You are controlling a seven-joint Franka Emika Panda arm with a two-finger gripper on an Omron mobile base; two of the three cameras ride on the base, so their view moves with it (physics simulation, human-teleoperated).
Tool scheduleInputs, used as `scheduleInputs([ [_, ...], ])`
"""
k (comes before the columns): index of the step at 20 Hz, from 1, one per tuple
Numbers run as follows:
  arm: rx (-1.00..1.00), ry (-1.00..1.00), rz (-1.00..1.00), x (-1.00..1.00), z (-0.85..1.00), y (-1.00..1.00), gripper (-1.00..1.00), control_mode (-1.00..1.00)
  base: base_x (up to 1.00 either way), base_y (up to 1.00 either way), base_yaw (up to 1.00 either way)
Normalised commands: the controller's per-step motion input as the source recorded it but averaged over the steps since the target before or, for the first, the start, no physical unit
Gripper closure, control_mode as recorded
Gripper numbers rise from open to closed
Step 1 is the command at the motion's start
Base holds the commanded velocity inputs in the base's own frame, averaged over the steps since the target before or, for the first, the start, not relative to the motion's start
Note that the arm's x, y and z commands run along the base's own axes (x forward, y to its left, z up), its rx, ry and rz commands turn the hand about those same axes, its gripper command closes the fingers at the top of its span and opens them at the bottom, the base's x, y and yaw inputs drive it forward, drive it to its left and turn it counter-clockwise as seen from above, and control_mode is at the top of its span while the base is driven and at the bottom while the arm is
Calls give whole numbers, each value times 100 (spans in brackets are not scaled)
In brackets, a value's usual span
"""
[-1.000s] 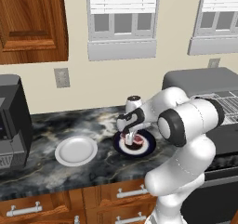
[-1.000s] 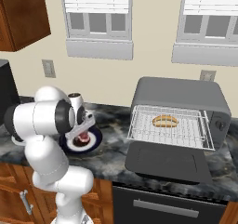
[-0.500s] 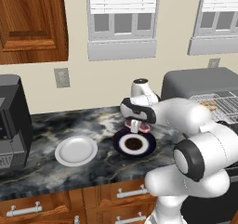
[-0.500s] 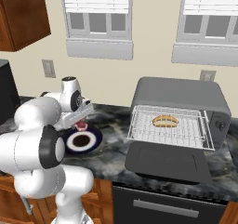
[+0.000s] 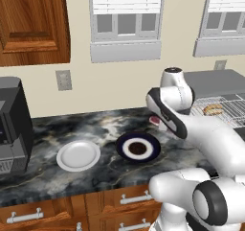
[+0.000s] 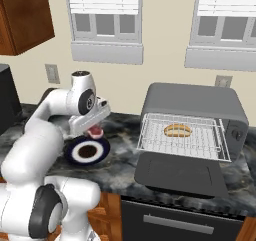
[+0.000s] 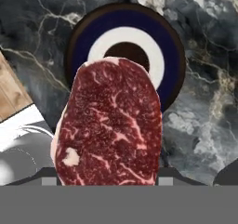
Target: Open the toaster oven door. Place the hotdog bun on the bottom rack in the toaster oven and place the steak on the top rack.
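My gripper [image 6: 93, 130] is shut on the steak [image 7: 111, 125], a dark red slab with a pale rim. It hangs above the dark blue-rimmed plate [image 7: 125, 46] and to its right [image 5: 139, 147]. The steak [image 5: 155, 121] shows just below the hand. The grey toaster oven [image 6: 200, 102] stands at the right, and its door [image 6: 175, 175] lies open and flat. The hotdog bun [image 6: 177, 130] rests on a pulled-out wire rack [image 6: 150, 142]. Whether that is the bottom rack or the top rack I cannot tell.
A white plate [image 5: 78, 155] lies left of the blue-rimmed plate on the marble counter [image 5: 105, 129]. A black boxy appliance [image 5: 12, 124] stands at the counter's far left. Wooden drawers [image 5: 95, 206] run along the front.
The steak has come up off the blue-rimmed plate in my gripper. The hand has risen and swung right, toward the toaster oven side.
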Motion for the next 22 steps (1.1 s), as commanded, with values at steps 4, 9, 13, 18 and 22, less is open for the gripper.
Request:
scheduleInputs([
  [4,0,-4,0,-60,41,-83,100,-100,0,0,0],
  [9,0,-4,-1,-34,42,-80,100,-100,0,0,0],
  [13,0,-2,0,-19,30,-93,100,-100,0,0,0],
  [18,0,0,0,-7,21,-98,100,-100,0,0,0],
  [22,0,-1,0,0,0,-84,100,-100,0,0,0],
])
